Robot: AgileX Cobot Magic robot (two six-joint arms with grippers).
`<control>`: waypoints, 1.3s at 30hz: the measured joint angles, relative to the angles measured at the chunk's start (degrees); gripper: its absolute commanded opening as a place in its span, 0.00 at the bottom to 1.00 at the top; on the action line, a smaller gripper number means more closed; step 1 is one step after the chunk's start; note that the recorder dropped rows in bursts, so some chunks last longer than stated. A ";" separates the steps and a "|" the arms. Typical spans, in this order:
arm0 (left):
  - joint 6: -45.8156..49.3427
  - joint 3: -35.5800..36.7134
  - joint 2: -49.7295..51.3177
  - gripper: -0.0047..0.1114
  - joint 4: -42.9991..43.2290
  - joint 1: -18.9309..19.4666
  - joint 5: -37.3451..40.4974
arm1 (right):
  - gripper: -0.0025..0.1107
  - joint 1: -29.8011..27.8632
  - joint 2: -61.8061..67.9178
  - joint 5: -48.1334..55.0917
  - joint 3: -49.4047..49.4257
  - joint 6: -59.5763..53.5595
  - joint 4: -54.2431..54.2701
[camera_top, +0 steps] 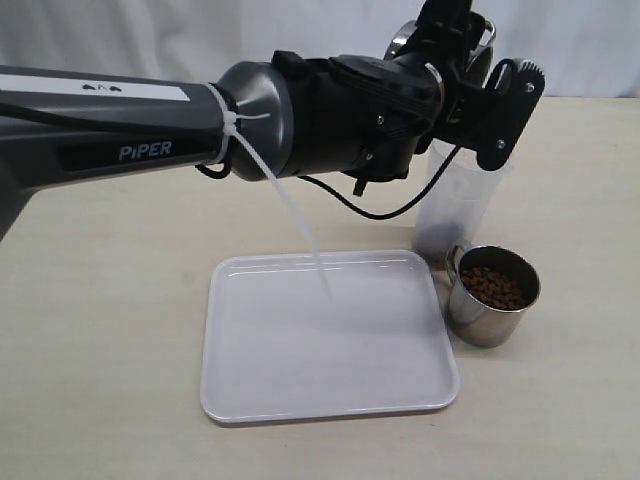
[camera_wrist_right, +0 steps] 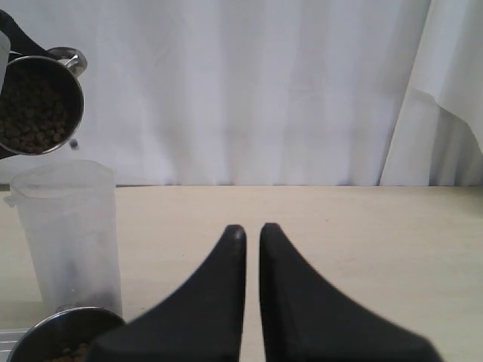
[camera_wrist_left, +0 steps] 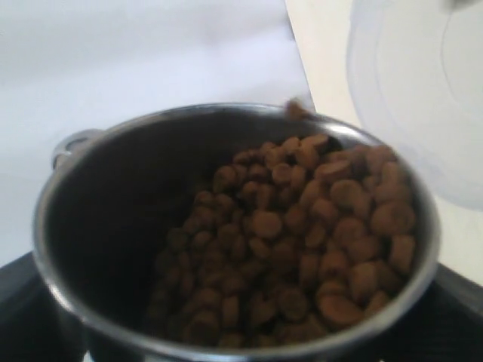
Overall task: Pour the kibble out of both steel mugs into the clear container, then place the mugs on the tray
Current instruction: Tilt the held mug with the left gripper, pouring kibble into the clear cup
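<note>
Left tool clamped on tilted steel mug holding kibble above clear container, second mug with kibble beside tray, right tool together, empty

steel mug – tilted above clear container | second mug – full, beside tray

The pale, wood-grained surface carries three things. A flat white tray with rounded corners lies near its middle. Just beside the tray's right edge stands a steel mug, upright and holding brown kibble, its loop handle turned toward the tray's far corner. Directly behind the mug stands the clear container, upright, with something dark showing through its lowest part.
</note>
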 measured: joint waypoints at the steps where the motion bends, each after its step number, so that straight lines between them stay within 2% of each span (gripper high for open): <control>1: 0.10 0.00 0.00 0.04 0.00 0.00 0.00 | 0.07 0.00 0.00 0.00 0.00 0.00 0.00; 18: 4.22 0.00 0.00 0.04 0.40 0.00 -0.42 | 0.07 0.00 0.00 0.00 0.00 0.00 0.00; 39: 4.44 0.00 0.00 0.04 1.54 0.00 -0.77 | 0.07 0.00 0.00 0.00 0.00 0.00 0.00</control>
